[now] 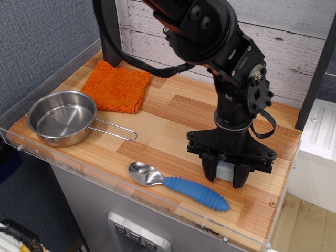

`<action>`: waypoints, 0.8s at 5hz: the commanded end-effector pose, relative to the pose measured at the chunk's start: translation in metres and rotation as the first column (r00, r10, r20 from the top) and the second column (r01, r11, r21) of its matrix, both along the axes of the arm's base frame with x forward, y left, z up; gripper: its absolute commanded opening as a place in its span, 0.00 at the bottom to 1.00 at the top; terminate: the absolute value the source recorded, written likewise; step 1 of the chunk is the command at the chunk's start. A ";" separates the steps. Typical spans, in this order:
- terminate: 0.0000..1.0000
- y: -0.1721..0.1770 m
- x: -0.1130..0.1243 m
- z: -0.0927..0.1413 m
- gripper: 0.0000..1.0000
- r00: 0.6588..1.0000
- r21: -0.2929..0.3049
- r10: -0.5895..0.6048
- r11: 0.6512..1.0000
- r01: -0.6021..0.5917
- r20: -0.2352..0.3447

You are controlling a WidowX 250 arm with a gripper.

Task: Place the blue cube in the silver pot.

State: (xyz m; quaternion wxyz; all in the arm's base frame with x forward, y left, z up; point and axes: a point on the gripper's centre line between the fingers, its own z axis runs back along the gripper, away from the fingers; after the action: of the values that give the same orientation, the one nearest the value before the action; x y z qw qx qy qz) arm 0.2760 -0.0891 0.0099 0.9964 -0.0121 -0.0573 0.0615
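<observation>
The blue cube [226, 170] is a small pale grey-blue block that rests on the wooden table at the right front. My gripper [224, 179] points straight down over it, with one black finger [209, 170] against its left side and the other against its right, so it is shut on the cube at table level. Only a strip of the cube shows between the fingers. The silver pot [62, 116] stands empty at the left front, far from the gripper, its wire loop handle [114, 129] pointing right.
A metal spoon with a blue handle [178, 185] lies just left of and in front of the gripper. An orange cloth [116, 86] lies at the back left. A clear plastic rim [105, 181] runs along the table's front edge.
</observation>
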 end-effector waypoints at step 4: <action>0.00 0.087 0.000 0.094 0.00 0.983 -0.022 0.098 0.995 -0.096 0.154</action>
State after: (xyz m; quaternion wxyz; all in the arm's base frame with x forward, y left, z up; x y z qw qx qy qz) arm 0.2775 -0.0043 0.0917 0.9872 -0.0205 -0.1124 0.1109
